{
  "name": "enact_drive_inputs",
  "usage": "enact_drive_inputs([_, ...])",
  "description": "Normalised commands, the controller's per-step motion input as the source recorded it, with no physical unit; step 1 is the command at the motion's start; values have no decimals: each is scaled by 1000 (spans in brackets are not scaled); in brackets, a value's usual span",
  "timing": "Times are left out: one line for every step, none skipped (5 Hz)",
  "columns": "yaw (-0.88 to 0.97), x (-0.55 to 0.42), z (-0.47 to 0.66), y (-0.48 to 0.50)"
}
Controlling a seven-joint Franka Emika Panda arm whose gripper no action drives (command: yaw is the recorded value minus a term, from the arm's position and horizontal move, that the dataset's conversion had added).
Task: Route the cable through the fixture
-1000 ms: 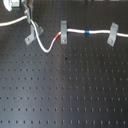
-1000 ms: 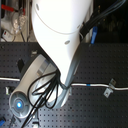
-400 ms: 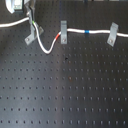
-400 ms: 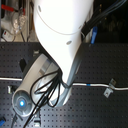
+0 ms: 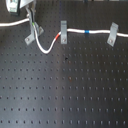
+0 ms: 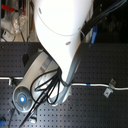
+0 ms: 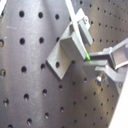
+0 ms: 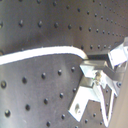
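Note:
The white cable [image 5: 47, 49] comes in from the first exterior view's left, passes the fixture [image 5: 32, 34], sags in a loop, then runs through a narrow clip [image 5: 63, 31] by its red mark [image 5: 59, 37], past the blue band [image 5: 87, 31], to a second clip [image 5: 112, 34]. My gripper [image 5: 32, 21] stands right above the fixture and is shut on the cable at its green mark [image 7: 88, 56]. In the first wrist view the fixture [image 7: 67, 50] lies just beside the fingertips [image 7: 107, 55]. In the second wrist view the cable [image 8: 40, 52] runs up to the fixture [image 8: 87, 90].
Everything sits on a black perforated board [image 5: 70, 90]. In the second exterior view the arm [image 6: 60, 45] hides the fixture; only the cable [image 6: 97, 86] and the right clip [image 6: 110, 90] show. Clutter lies behind the board [image 6: 12, 22].

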Motion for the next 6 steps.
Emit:
enact_drive_inputs([131,-264,182,-27])
enact_drive_inputs([137,-340,50,-56])
enact_drive_inputs([154,-377,10,-40])
enact_drive_inputs([220,-298,2,175])
enact_drive_inputs([251,-233,5,354])
enact_drive_inputs([-71,-12,-26,25])
